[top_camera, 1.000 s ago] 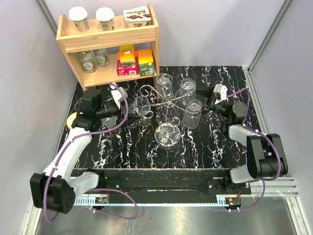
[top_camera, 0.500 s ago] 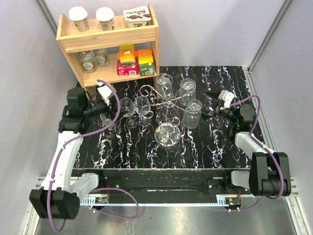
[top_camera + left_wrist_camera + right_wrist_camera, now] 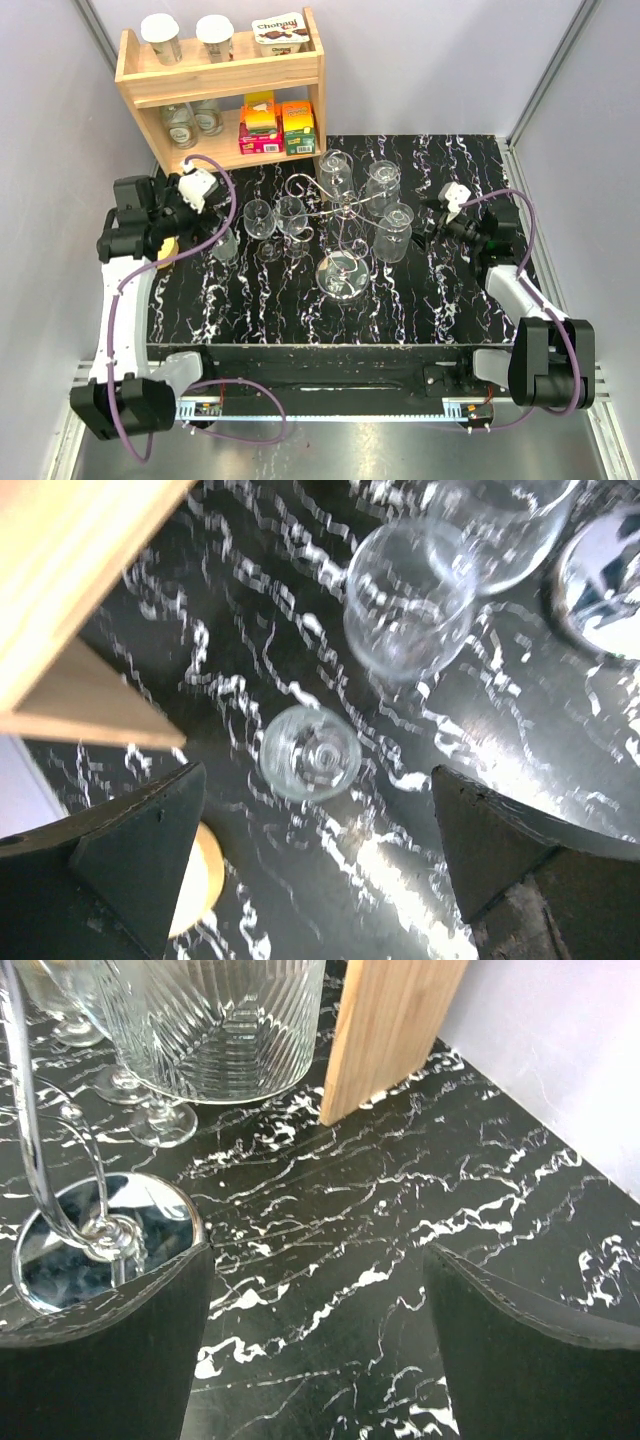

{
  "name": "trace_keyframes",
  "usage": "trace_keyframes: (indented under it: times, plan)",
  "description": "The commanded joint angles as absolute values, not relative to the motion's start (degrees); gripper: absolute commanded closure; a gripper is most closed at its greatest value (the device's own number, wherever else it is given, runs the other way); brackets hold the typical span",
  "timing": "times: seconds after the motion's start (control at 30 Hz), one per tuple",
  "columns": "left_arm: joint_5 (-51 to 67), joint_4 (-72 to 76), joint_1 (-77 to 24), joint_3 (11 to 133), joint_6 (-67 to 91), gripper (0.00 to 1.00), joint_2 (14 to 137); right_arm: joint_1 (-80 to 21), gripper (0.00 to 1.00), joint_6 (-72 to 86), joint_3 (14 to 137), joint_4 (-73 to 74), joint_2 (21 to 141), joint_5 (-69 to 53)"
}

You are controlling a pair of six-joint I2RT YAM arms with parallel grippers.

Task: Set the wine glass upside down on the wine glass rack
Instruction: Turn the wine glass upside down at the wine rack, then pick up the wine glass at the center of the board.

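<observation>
The silver wire rack (image 3: 345, 207) stands mid-table on its shiny disc base (image 3: 340, 272), which also shows in the left wrist view (image 3: 610, 590) and the right wrist view (image 3: 100, 1235). Two clear wine glasses stand just left of it. The nearer one (image 3: 258, 218) looks upright, with its foot (image 3: 310, 752) on the table and its bowl (image 3: 410, 595) above. My left gripper (image 3: 212, 232) is open and empty, a little left of that glass. My right gripper (image 3: 437, 222) is open and empty, right of the rack, over bare table (image 3: 315, 1340).
Ribbed glasses (image 3: 395, 232) sit around the rack's right and back arms; one (image 3: 215, 1020) looms in the right wrist view. A wooden shelf (image 3: 225, 85) with jars and boxes stands at the back left. A yellow disc (image 3: 195, 880) lies by my left finger. Walls close both sides.
My left arm has drawn back to the left, away from the glasses, uncovering the nearer wine glass. My right arm has shifted slightly to the right.
</observation>
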State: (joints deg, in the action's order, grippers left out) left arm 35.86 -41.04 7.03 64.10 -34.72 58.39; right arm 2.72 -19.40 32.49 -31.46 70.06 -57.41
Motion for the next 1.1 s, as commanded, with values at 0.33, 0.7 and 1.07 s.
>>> trace_keyframes:
  times: [0.33, 0.7, 1.07]
  plan:
    - [24.78, -53.79, 9.93, 66.27, -57.47, 0.06, 72.86, 3.60, 0.22, -22.59, 36.12, -16.45, 68.11, -51.77]
    - [18.99, -53.35, 1.23, 67.76, -60.82, 0.10, 78.21, 3.60, 0.27, -25.75, 37.88, -8.44, 67.50, -51.68]
    - [18.81, -52.03, 0.35, 65.83, -62.23, 0.16, 82.00, 3.60, 0.25, -26.98, 39.11, -5.10, 66.97, -48.78]
